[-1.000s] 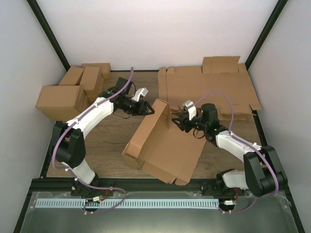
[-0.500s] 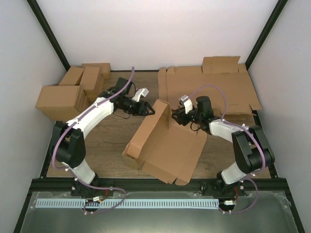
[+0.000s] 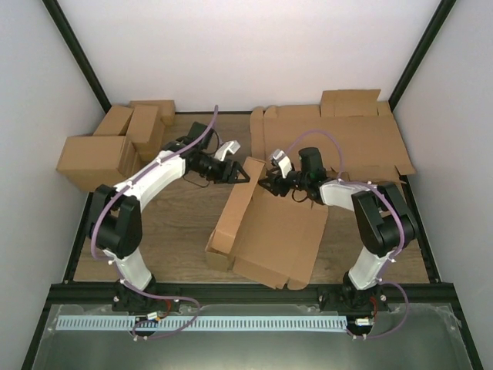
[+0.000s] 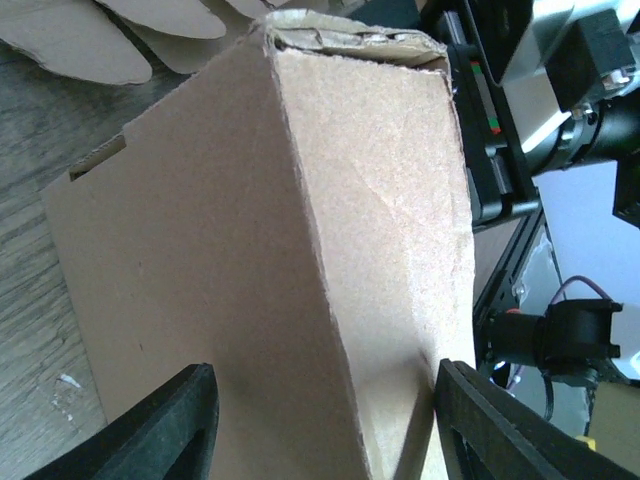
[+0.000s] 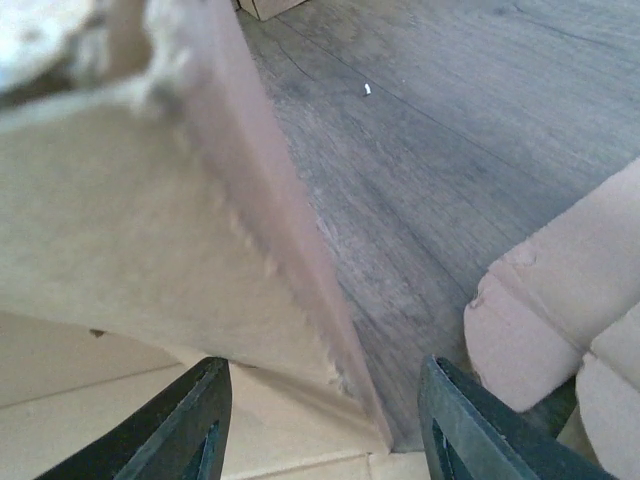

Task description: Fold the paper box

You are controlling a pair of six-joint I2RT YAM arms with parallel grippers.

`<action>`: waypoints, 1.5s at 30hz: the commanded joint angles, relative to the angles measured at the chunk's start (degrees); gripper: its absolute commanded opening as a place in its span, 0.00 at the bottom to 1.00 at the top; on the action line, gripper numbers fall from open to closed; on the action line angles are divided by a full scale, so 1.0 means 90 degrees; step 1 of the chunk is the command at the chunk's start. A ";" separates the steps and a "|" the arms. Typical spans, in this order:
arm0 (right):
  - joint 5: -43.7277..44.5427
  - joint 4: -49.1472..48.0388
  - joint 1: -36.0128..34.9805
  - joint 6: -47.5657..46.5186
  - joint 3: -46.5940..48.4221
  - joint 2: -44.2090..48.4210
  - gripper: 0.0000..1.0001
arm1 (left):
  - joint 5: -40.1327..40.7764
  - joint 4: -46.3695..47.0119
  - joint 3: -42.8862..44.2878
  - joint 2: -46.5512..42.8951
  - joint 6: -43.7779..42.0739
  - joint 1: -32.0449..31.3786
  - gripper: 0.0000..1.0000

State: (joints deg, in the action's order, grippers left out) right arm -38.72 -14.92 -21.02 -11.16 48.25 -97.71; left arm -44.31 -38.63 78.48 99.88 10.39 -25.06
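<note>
The paper box [image 3: 271,231] lies part-folded at the table's middle, its left panel raised into a ridge that peaks at the far end. My left gripper [image 3: 242,173] is open and straddles that far end from the left; in the left wrist view the box's creased ridge [image 4: 330,250] fills the gap of the gripper [image 4: 325,420]. My right gripper [image 3: 267,182] is open at the same corner from the right. In the right wrist view the panel's torn edge [image 5: 270,250] stands inside the gripper [image 5: 325,425], with wooden table behind it.
A cluster of brown cartons [image 3: 108,146] stands at the back left. A pile of flat cardboard sheets [image 3: 339,139] lies at the back right; its flaps show in the left wrist view [image 4: 100,40] and the right wrist view [image 5: 560,290].
My right gripper has moved left to the raised panel's far corner. The panel stands steeper and the box has shifted a little. My left gripper has edged right.
</note>
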 commanded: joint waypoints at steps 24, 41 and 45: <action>0.0145 -0.1956 -0.0593 -0.0198 0.0580 -0.0838 0.09 | -0.0967 -0.0221 0.0373 0.0763 -0.0394 0.0138 0.67; 0.1479 -0.1369 -0.0654 0.0168 -0.0209 0.0090 0.24 | -0.0544 0.0484 -0.0077 -0.0017 0.0460 0.0477 0.80; 0.1525 -0.1557 -0.0654 0.0118 -0.0291 -0.0036 0.25 | -0.0530 0.0229 -0.0022 0.0146 0.0255 0.0479 0.79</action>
State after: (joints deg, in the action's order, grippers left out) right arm -26.33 -27.11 -26.46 -10.11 46.39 -97.67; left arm -48.97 -35.29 78.37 100.03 13.98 -20.75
